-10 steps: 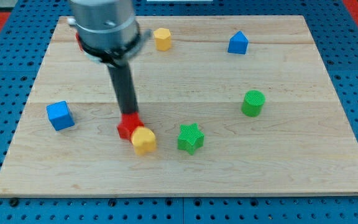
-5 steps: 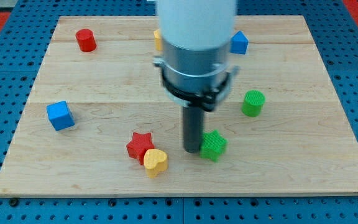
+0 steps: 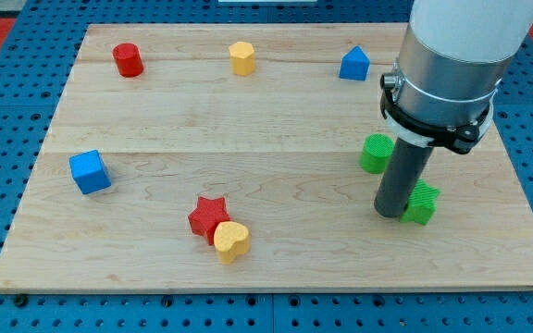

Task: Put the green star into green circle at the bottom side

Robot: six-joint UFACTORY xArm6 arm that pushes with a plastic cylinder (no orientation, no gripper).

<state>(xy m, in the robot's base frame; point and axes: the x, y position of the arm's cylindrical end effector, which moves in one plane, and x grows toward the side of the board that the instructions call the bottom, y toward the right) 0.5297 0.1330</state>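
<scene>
The green star lies at the view's right, below and to the right of the green circle, a short gap apart from it. My tip touches the star's left side. The rod and the arm's grey and white body rise above it and hide part of the star and the circle's right edge.
A red star and a yellow heart touch at bottom centre. A blue cube is at the left. A red cylinder, a yellow block and a blue block sit along the top of the wooden board.
My tip swept from the red star rightward, pushing the green star across the board to below the green circle. The red star and yellow heart shifted slightly right and down.
</scene>
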